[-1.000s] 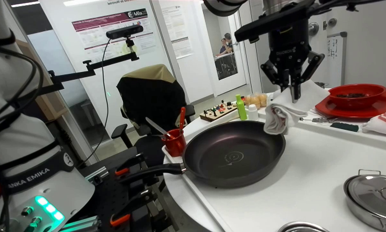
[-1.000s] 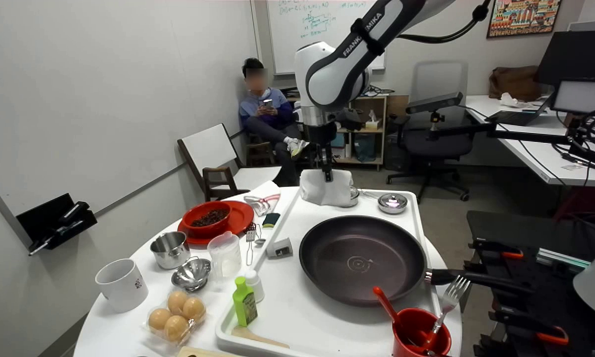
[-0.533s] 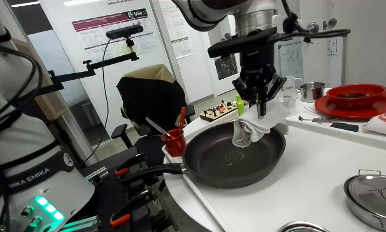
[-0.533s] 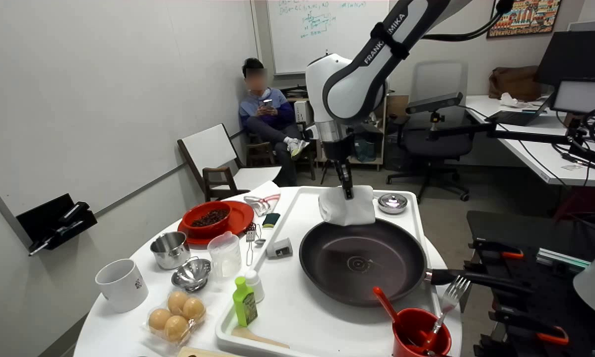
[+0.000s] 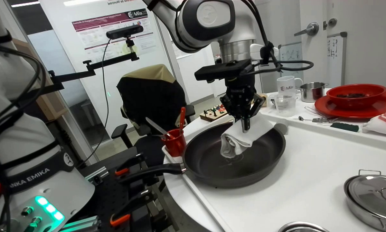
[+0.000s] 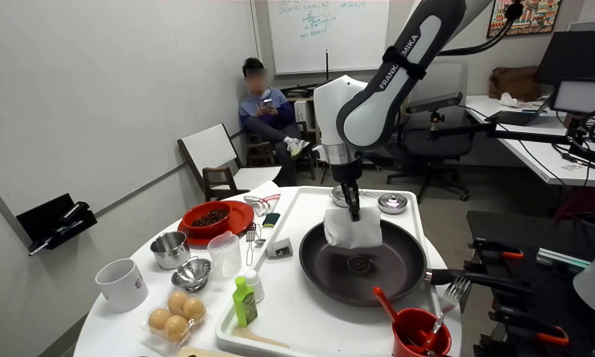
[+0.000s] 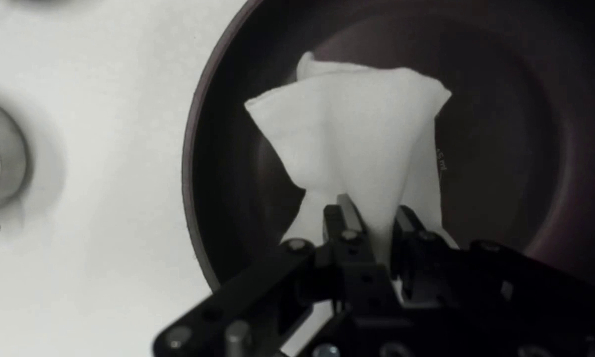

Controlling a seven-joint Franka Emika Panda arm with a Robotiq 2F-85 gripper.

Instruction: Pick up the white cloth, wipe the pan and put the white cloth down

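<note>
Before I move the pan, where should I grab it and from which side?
Probably by the long black handle, coming from the side of the robot base. In both exterior views it sticks out past the tray rim, a narrow bar, while the pan is broad and round. That side also avoids the gripper, which holds the white cloth over the pan.

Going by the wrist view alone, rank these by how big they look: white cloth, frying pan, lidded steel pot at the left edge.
1. Frying pan, though partly out of frame
2. White cloth, seen from closer up
3. Lidded steel pot, going by its visible part; cropped, so full size unsure
</note>
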